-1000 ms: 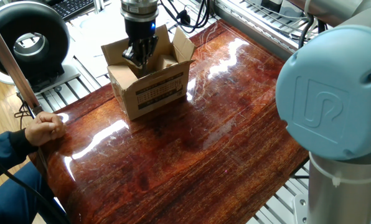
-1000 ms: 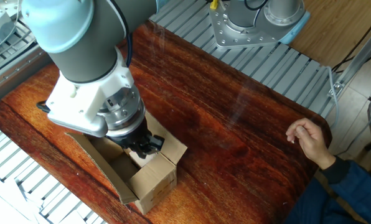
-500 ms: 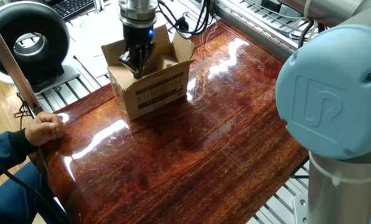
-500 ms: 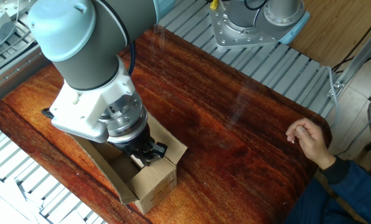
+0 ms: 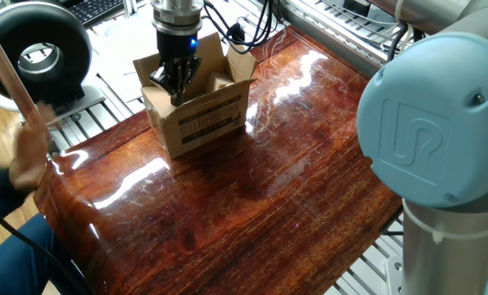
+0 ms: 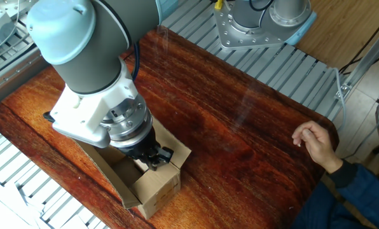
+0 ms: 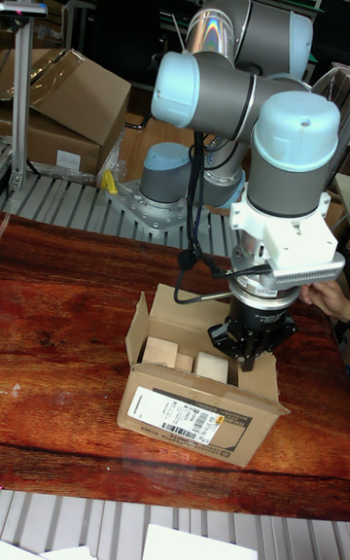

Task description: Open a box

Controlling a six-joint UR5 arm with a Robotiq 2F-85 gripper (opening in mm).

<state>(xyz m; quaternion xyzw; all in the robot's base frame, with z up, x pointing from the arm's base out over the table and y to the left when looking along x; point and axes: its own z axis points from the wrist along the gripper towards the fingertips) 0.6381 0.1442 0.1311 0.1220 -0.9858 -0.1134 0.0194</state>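
The box (image 5: 203, 119) is a small brown carton with a black printed label on its long side, standing at the far left end of the wooden table (image 5: 252, 188). Its top flaps stand up and outward. In the other fixed view the box (image 6: 154, 191) lies mostly under the arm's wrist. The tall fixed view shows the box (image 7: 194, 414) with light wooden blocks (image 7: 160, 354) inside. My gripper (image 5: 176, 83) points straight down into the opening, near one end wall. Its fingertips are together at the gripper (image 6: 156, 156) and gripper (image 7: 251, 358), and nothing visible sits between them.
A person's hand (image 6: 313, 143) rests at the table's edge; it shows as a blurred hand (image 5: 27, 156) in one fixed view. A black round fan housing (image 5: 35, 53) sits to the left of the box. The arm's own base (image 6: 259, 22) and large cardboard boxes (image 7: 58, 103) stand off the table.
The gripper has shifted a little toward the box's left end and stays up at the box's rim. In one fixed view the person's hand has lifted off the table edge and blurs.
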